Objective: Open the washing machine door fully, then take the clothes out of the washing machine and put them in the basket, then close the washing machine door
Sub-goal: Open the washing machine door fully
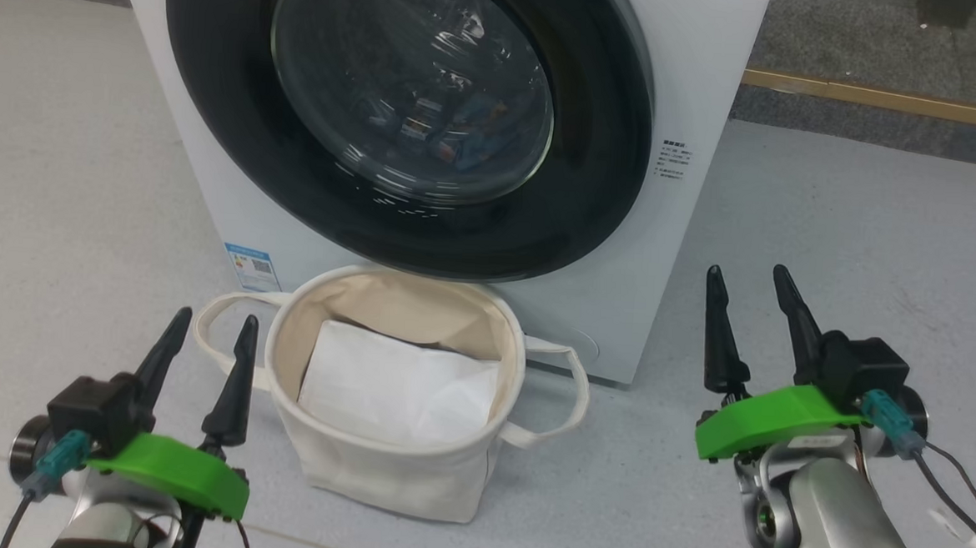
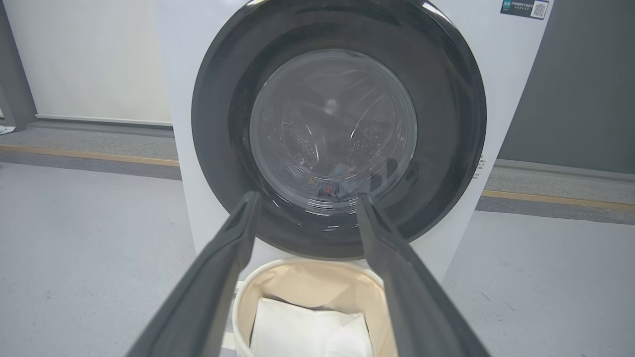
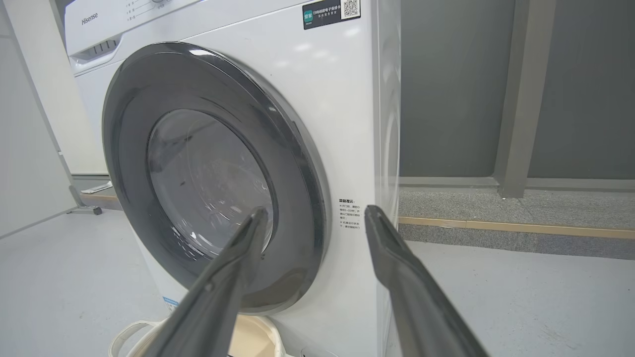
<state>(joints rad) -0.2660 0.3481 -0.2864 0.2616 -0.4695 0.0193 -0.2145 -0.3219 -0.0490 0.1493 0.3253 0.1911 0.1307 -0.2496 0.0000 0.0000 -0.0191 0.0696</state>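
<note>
— Where does the washing machine door (image 1: 410,94) stand?
— Closed flush on the washing machine (image 1: 698,85); the clothes (image 1: 453,138) show dimly behind its glass.
— Room to move?
— Bare floor (image 1: 831,267) on both sides. The basket (image 1: 386,469) sits right under the door's lower rim, with a white folded sheet (image 1: 398,390) inside.
— The jaws?
— Spread wide on the left gripper (image 1: 216,318) and the right gripper (image 1: 747,271), holding nothing. The left is just beside the basket's handle, the right off the machine's front corner.

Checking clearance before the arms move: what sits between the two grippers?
The basket, holding a white sheet, stands between the left gripper and the right gripper; the head view shows it.
</note>
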